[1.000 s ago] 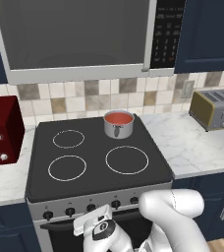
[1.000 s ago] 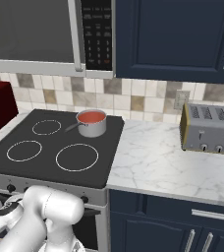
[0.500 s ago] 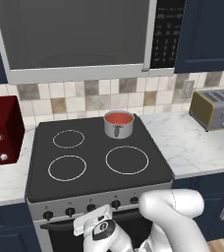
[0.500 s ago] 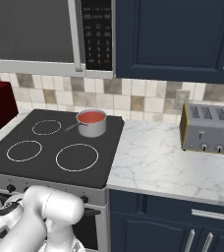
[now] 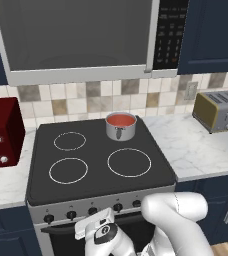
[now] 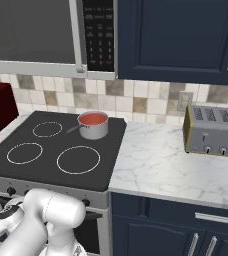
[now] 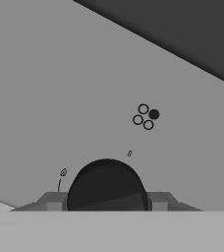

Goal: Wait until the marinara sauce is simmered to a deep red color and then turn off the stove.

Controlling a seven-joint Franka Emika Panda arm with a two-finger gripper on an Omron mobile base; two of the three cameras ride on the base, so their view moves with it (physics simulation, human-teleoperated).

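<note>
Gripping stove point(image 5: 101, 165) knob point(image 7: 107, 186), end effector point(image 7: 106, 203) closed on it; we judge sauce point(image 5: 120, 120), rear-right burner, orange-red, so we wait, ready to switch off.

Colours we see around the stove

We see orange-red sauce point(image 5: 121, 120) in a shiny steel pan point(image 5: 121, 131) on a black cooktop point(image 5: 96, 160) marked with three visible white rings, above a silver panel point(image 5: 86, 207) with black knobs point(image 5: 118, 207). The backsplash point(image 5: 86, 100) is a patchwork of beige, tan, cream and grey-brown tiles. The counter point(image 6: 176, 160) is white marble with grey veins, the cabinets point(image 6: 176, 40) are navy, the toaster point(image 6: 213, 131) is grey with olive-gold sides, the small microwave point(image 5: 1, 132) is dark red, and the overhead microwave point(image 5: 76, 40) is grey with a black keypad. In the hand view, a black knob point(image 7: 107, 186) sits on the grey panel point(image 7: 60, 98) under a four-circle icon.
</note>
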